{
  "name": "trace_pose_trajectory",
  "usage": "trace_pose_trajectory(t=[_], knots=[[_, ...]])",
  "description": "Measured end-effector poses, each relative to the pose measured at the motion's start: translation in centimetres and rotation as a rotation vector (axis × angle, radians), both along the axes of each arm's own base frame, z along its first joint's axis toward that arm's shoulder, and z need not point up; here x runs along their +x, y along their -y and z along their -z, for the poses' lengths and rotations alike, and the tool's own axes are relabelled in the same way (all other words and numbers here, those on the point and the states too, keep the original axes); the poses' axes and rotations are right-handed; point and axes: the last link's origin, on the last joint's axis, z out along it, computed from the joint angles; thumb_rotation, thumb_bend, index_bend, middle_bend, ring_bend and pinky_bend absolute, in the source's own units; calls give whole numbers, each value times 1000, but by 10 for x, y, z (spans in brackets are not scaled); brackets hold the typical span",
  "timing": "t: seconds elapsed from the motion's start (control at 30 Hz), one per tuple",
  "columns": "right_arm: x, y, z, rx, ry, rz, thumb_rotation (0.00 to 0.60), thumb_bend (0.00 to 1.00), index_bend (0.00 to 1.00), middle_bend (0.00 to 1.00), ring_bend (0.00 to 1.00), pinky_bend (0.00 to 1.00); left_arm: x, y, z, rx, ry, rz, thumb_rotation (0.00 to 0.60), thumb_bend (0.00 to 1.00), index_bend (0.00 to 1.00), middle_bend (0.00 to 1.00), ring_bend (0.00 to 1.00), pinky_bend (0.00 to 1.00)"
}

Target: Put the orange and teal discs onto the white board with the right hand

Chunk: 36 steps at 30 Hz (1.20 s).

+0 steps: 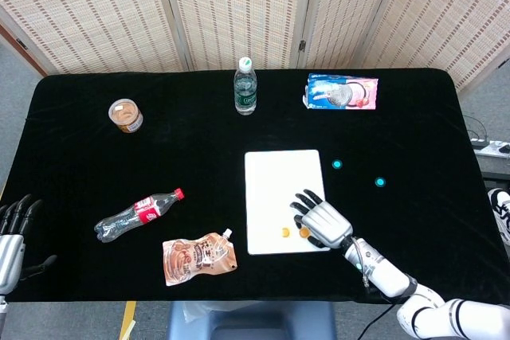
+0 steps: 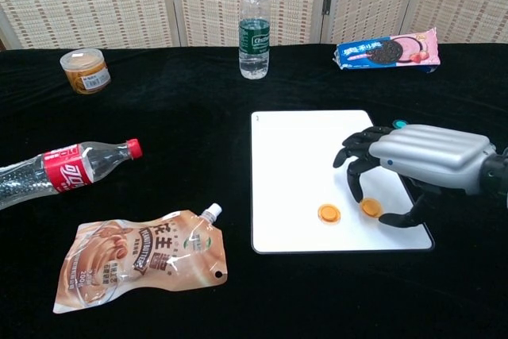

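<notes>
Two orange discs are seen on the white board [image 2: 305, 148]: one orange disc [image 2: 329, 213] lies flat near its front edge, and a second orange disc [image 2: 370, 207], just beside it, is pinched in the fingers of the right robot hand [image 2: 413, 166]. Two teal discs [image 1: 337, 164] lie on the black surface [image 1: 191, 165] beside the board. White Coca-Cola lettering is borne by the fallen cola bottle [image 2: 55, 171]. Spread, empty fingers are shown by the left robot hand [image 1: 13, 236].

A clear water bottle [image 2: 254, 21] is standing upright at the far side of my table [image 1: 96, 165], with a cookie packet [image 2: 386, 51] lying to its right. A small jar [image 2: 85, 70] is sitting far left. A cola bottle [image 2: 63, 169] is lying on its side, and a drink pouch [image 2: 139, 258] is lying just in front of it.
</notes>
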Motion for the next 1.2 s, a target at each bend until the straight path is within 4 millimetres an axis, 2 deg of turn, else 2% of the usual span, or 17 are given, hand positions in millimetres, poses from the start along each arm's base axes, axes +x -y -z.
trace_pose_trajectory(t=[0.37,0.57,0.7,0.8,1.03,1.2], knots=[[1,0,4,5,5,-2,600,379,449,167,34,0,-1,0,-1,2,-1,1,600,156,0,0,0,0],[2,-1,6,7,2,-11,600,378,340,161,32,0,-2,1,-1,0,0,-3,600,156,0,0,0,0],[2,1,2,-13,14,-9,600,378,317,161,37,0,-3,1,-1,3,-1,-4,600,156,0,0,0,0],[0,8,-8,-64,31,8,600,378,316,161,43,0,-3,0,-2,4,0,-2,600,156,0,0,0,0],[-21,37,-49,-231,44,120,600,379,333,161,40,0,-1,-3,1,-3,1,2,600,156,0,0,0,0],[-35,57,-65,-300,25,209,600,379,343,161,35,0,2,-6,2,-6,1,10,600,156,0,0,0,0]])
